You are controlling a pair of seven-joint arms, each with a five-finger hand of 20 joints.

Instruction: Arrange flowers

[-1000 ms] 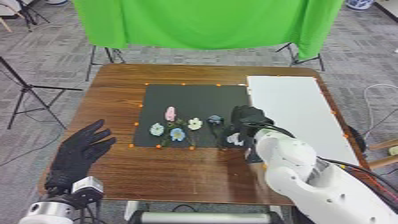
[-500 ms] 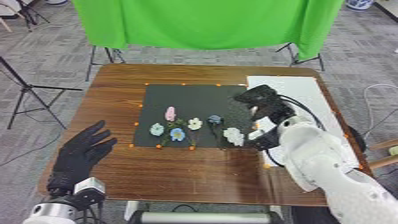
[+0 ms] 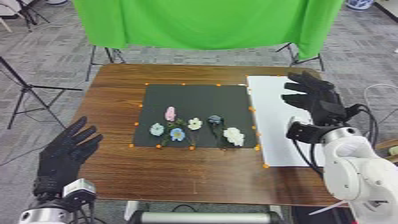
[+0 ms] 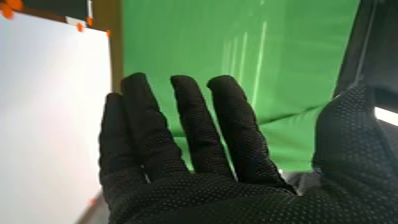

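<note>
In the head view my right hand (image 3: 313, 96) is over the white sheet on the right, open and holding nothing, apart from the flowers. The right wrist view has the same hand (image 4: 209, 170) with fingers straight. My left hand (image 3: 67, 150) stays open over the table's left edge. On the black mat (image 3: 200, 97) lie a pink flower (image 3: 170, 114), a pale blue-white flower (image 3: 157, 129), a blue flower (image 3: 177, 134), a cream flower (image 3: 195, 123), a dark blue flower (image 3: 214, 119) and a white flower (image 3: 234, 136) nearest the white sheet.
The white sheet (image 3: 275, 120) lies along the right side of the brown table (image 3: 178, 175), with orange dots around sheet and mat. Behind the table hangs a green cloth (image 3: 209, 25). A black tripod (image 3: 28, 87) stands at the left.
My right hand has moved off the white flower, rightward and away over the white sheet, and its fingers have straightened. The white flower is now uncovered. My left hand has shifted slightly left.
</note>
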